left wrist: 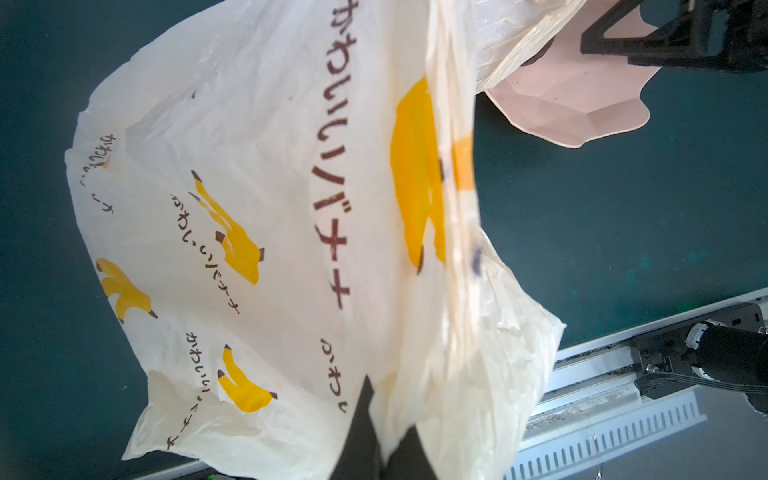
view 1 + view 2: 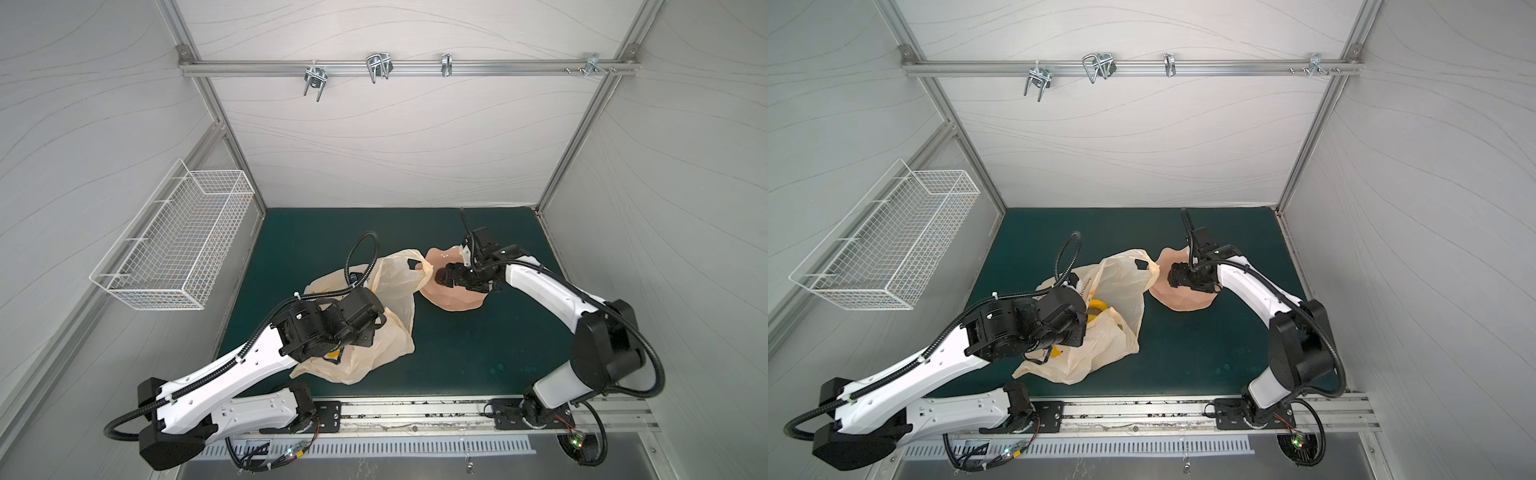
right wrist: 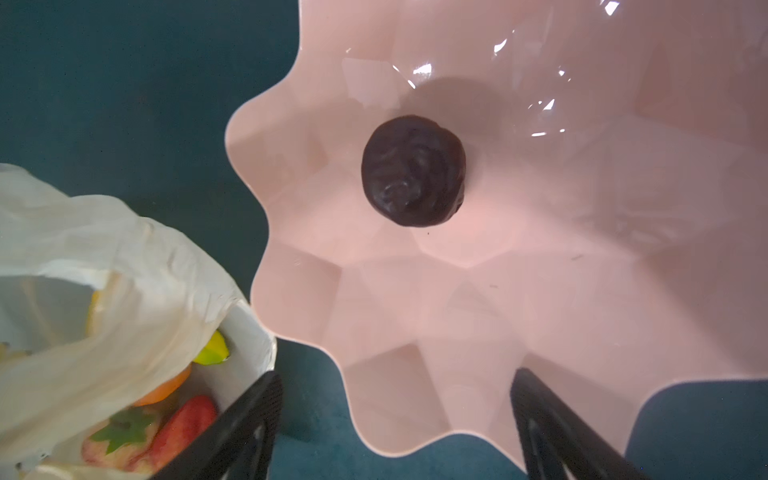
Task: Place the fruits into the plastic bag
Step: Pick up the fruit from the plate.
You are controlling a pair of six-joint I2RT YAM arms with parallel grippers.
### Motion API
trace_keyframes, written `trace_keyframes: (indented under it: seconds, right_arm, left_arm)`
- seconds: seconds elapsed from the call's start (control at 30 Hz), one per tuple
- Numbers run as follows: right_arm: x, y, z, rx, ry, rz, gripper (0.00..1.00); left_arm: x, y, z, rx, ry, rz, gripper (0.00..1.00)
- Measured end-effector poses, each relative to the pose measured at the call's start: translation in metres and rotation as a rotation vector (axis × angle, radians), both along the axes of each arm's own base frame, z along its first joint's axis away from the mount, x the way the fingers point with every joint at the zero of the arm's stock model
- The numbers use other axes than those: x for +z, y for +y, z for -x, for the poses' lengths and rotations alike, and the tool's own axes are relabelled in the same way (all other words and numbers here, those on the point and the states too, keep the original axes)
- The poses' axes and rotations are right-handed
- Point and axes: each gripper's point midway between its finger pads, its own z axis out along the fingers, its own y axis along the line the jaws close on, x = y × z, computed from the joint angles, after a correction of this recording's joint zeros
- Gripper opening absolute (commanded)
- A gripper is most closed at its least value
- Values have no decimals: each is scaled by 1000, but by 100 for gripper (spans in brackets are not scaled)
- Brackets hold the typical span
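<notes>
Toy fruits are split between two places. Inside the thin, crinkly cream plastic bag, printed with yellow banana bunches and dark lettering, the right wrist view shows us a red strawberry, a second strawberry with a green top, a small orange and a yellow-green tip that we cannot identify. In a top view a yellow curve shows at the bag's mouth; we cannot tell whether it is fruit or print.

The dark brown round piece sits alone in the middle of the wavy-edged pink dish. The dish rests on the dark green mat, just beside the bag. One loop handle lies over the dish's edge.

Our right gripper hovers over the dish with its black fingers spread apart, holding nothing. Our left gripper is pinched together on the bag's film and holds that side raised off the mat.
</notes>
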Motion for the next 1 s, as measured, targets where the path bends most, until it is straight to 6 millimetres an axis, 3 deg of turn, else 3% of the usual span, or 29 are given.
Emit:
trace_keyframes:
  seconds: [0.27, 0.77, 1.0]
  right_arm:
    - [-26, 16, -31, 27, 20, 23, 81]
    - [-64, 17, -53, 16, 54, 97, 74]
    - [-69, 16, -63, 15, 35, 123, 67]
  left_arm:
    - [0, 0, 0, 0, 0, 0, 0]
    - [-5, -2, -1, 0, 13, -21, 0]
    - [-6, -3, -2, 0, 15, -24, 0]
